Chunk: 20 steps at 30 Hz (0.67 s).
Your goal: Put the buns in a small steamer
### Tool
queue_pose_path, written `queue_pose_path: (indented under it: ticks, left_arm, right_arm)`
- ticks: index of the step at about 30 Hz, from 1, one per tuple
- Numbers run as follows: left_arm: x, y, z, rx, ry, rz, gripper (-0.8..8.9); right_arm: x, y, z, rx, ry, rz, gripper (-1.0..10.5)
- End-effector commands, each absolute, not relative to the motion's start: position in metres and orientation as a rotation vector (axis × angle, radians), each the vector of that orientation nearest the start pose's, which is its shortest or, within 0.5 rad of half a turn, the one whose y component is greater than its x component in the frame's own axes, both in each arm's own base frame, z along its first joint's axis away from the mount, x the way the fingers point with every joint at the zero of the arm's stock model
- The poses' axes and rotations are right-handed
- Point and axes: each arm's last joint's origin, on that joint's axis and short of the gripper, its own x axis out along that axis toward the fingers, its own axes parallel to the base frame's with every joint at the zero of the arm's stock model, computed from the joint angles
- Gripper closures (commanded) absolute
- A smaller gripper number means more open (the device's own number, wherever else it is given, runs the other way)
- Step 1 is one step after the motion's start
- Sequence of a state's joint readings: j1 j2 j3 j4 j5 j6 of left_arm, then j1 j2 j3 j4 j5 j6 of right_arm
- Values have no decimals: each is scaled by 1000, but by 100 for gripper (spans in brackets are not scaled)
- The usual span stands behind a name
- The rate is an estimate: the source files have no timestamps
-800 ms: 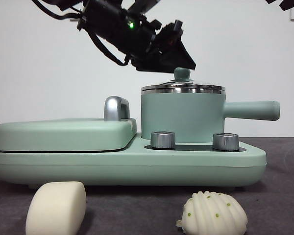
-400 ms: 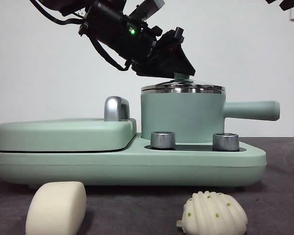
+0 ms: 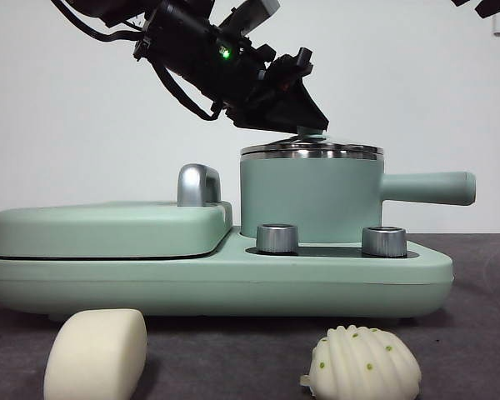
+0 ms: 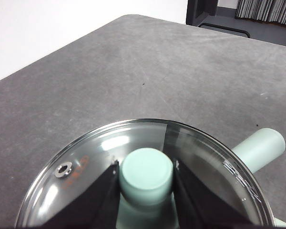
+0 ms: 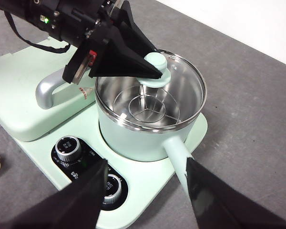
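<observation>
You get bright, even light and sharp focus — soft shadows only, with glare streaking the glass lid.

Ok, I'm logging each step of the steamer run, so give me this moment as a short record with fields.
stage: lid not yet off, buns outside
left pincer: astride the lid knob of the small steamer
right pincer: open, above the control knobs and steamer handle, holding nothing
smooth bun: on the table in front of the cooker
ribbed bun: on the table, apart from the smooth one
steamer contents: wire rack, no food visible
</observation>
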<state>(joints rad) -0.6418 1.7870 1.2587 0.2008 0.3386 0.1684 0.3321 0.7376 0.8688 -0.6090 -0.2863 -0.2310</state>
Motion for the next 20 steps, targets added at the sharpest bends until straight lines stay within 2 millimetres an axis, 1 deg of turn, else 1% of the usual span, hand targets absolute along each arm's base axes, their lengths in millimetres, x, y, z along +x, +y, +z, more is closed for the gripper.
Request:
queue_pose_path:
  ticks: [1, 5, 11, 14, 20]
  left_arm:
    - [325, -258, 266, 199, 231, -997, 798]
    - [326, -259, 279, 196, 219, -997, 798]
    - [324, -257, 305, 195, 210, -995, 798]
    - [318, -251, 317, 200, 236, -984, 798]
    - [300, -230, 342, 212, 307, -952, 798]
  right_arm:
    - [134, 56, 335, -221, 392, 661, 685]
    - [134, 56, 335, -221, 393, 661, 685]
    - [134, 56, 335, -221, 393, 661, 685]
    - [134, 56, 335, -221, 392, 661, 685]
    - [134, 56, 335, -220, 393, 662, 685]
